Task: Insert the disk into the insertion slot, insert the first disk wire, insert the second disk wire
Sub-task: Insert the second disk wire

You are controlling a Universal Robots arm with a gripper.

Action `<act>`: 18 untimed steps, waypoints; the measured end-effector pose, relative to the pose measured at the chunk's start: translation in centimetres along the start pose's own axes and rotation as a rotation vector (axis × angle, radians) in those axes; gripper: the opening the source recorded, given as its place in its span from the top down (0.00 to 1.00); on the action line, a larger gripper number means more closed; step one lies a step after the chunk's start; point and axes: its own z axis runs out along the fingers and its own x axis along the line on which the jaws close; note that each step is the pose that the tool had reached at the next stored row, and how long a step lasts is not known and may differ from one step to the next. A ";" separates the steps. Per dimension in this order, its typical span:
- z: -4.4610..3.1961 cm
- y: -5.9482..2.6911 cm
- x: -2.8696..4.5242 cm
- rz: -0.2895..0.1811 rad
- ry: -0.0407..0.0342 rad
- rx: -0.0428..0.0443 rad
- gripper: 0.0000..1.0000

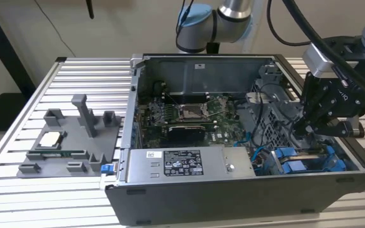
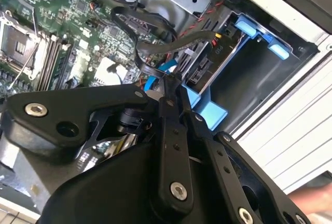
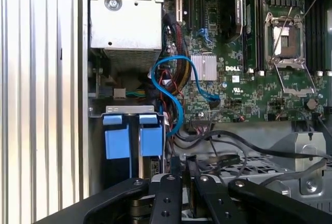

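- The tool (image 1: 303,127) is reaching down inside the open case (image 1: 233,199), at the exterior view's right, right above the slot (image 1: 309,159) with its blue rails.
- In the second wrist view its fingers (image 2: 168,86) are looking pinched nearly together on a black wire (image 2: 155,45) near its plug end; I am judging that a grip, though the contact itself is partly hidden.
- The disk (image 2: 207,68) is appearing to sit already in the slot (image 2: 249,73), blue carrier tabs showing at the bay's mouth; the first wrist view is showing those tabs (image 3: 116,141) too.
- A blue cable (image 3: 174,86) and red-black leads are looping just beside the bay, close to the fingertips.
- Risks, as I am reading it: the plug could be meeting the disk's connector tilted and jamming, since the wire is flexing; the thin grip could be letting the plug twist or slip; neighbouring cables could be snagging on the fingers.
- The worktop (image 1: 74,199) is carrying a grey fixture (image 1: 68,142), well apart from the work.
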 end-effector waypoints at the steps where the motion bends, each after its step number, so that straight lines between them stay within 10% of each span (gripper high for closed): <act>1: 0.11 -0.01 0.02 0.000 -0.0001 0.0000 0.84; 18: 0.57 -0.18 1.22 0.000 0.0000 0.0000 0.84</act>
